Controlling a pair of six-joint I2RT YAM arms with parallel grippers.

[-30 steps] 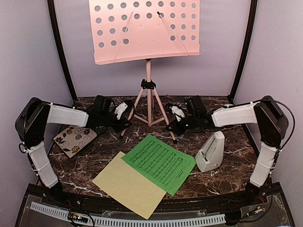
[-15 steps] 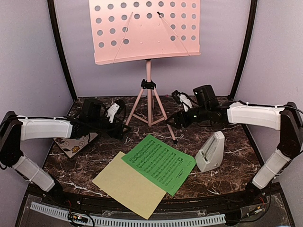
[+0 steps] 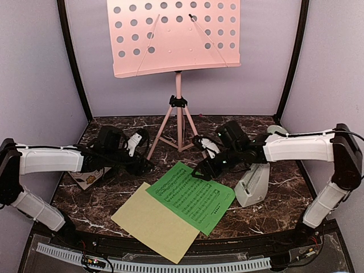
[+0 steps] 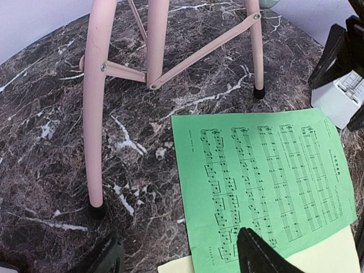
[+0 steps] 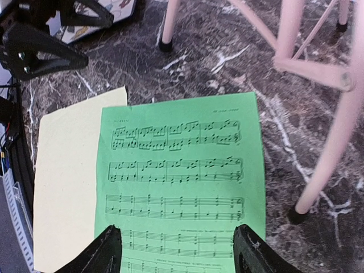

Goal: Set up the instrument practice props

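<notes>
The pink music stand (image 3: 176, 40) stands at the back on its tripod (image 3: 179, 122). The green music sheet (image 3: 190, 196) lies flat on the marble and overlaps the pale yellow sheet (image 3: 151, 224). The grey pyramid metronome (image 3: 252, 185) stands to the right of them. My left gripper (image 3: 147, 165) is open and empty, low, just left of the green sheet (image 4: 267, 176). My right gripper (image 3: 200, 172) is open and empty over the sheet's far edge, its fingers hovering above the green sheet (image 5: 179, 170). The yellow sheet also shows in the right wrist view (image 5: 65, 170).
A floral tile (image 3: 85, 179) lies at the left, mostly under my left arm. A pale green bowl (image 3: 276, 129) sits at the back right behind my right arm. The tripod legs (image 4: 96, 114) stand close to both grippers. Purple walls enclose the table.
Both arms have swung in toward the green sheet. The right gripper came forward from beside the tripod to the sheet's far edge. The left gripper moved toward the front.
</notes>
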